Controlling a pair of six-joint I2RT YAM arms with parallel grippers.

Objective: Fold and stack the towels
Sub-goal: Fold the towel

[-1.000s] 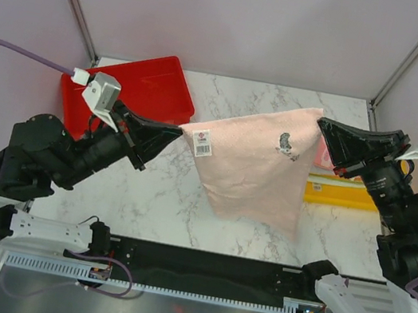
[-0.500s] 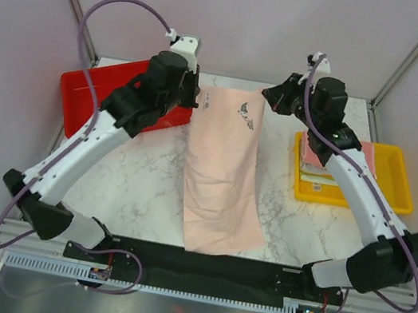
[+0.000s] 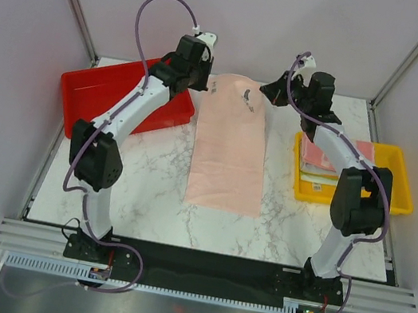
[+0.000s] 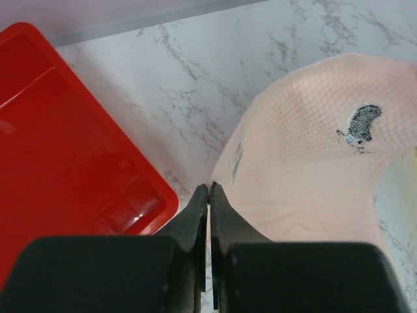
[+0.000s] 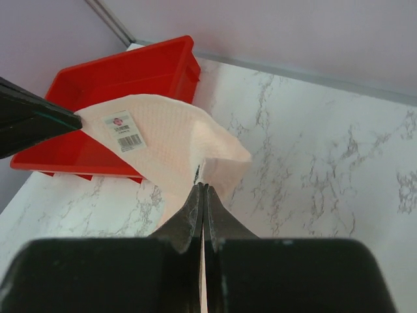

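A peach-pink towel (image 3: 229, 156) with a small hedgehog print lies stretched lengthwise down the middle of the marble table (image 3: 139, 185). Its far end is held well up between my two grippers. My left gripper (image 3: 205, 84) is shut on the far left corner, beside the barcode label; in the left wrist view the gripper (image 4: 208, 187) pinches the towel (image 4: 313, 176) at its edge. My right gripper (image 3: 269, 92) is shut on the far right corner, and in the right wrist view the gripper (image 5: 202, 185) holds a fold of the towel (image 5: 169, 137). More folded towels (image 3: 326, 157) sit in the yellow tray.
A red tray (image 3: 99, 92) stands at the far left, close to my left arm, and shows as the red tray (image 4: 65, 150) and the red tray (image 5: 124, 78) in the wrist views. The yellow tray (image 3: 400, 198) stands at the right. Walls close the table's back and sides.
Both arms have reached out to the far end of the table. The towel, hanging spread between them a second ago, now lies flat except at its raised far end, its near end pulled back from the front edge.
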